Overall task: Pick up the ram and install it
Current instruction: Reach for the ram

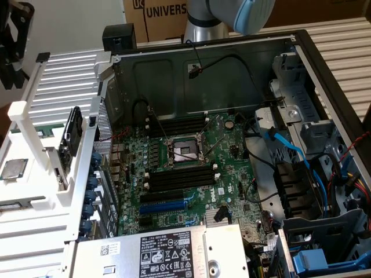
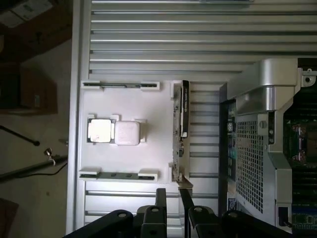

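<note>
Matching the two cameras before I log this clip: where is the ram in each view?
Exterior view: the ram stands on edge in the white holder, toward the exterior view's left, outside the case.
Wrist view: the ram stands along the holder's top and bottom edges.
Shared landmark: the silver chip lying in the holder, seen in the wrist view too.

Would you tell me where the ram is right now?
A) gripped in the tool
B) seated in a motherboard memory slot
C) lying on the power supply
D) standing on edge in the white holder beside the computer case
D: the ram stands on edge in the white holder, outside the computer case.
</note>
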`<control>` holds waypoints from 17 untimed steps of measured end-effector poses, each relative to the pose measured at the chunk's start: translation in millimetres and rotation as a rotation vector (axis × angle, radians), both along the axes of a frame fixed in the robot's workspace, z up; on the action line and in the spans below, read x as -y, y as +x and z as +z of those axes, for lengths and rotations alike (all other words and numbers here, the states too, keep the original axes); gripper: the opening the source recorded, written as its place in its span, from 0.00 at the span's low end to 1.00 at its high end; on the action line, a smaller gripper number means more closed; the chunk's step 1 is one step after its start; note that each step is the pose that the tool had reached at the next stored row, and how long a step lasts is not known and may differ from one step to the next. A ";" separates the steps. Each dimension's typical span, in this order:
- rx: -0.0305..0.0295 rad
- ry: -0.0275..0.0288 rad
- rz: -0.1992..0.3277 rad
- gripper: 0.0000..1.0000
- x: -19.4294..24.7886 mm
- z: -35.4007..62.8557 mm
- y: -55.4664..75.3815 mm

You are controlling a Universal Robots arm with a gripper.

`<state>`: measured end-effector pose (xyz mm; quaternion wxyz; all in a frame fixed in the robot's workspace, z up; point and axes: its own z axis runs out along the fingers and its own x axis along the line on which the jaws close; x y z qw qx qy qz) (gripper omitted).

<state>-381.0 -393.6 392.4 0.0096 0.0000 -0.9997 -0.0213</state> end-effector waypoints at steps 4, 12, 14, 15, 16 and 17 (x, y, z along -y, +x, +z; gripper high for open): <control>0.0000 0.0002 0.001 0.25 0.0 0.0 -18.3; 0.0000 0.0003 0.018 0.25 -1.8 -0.1 -43.3; -0.0001 -0.0008 0.033 0.25 -4.2 0.0 -44.6; -0.0001 -0.0014 0.040 0.25 -5.4 0.0 -45.4; 0.0000 -0.0017 0.045 0.25 -6.6 -0.1 -46.4; 0.0000 -0.0018 0.050 0.25 -7.7 -0.1 -47.8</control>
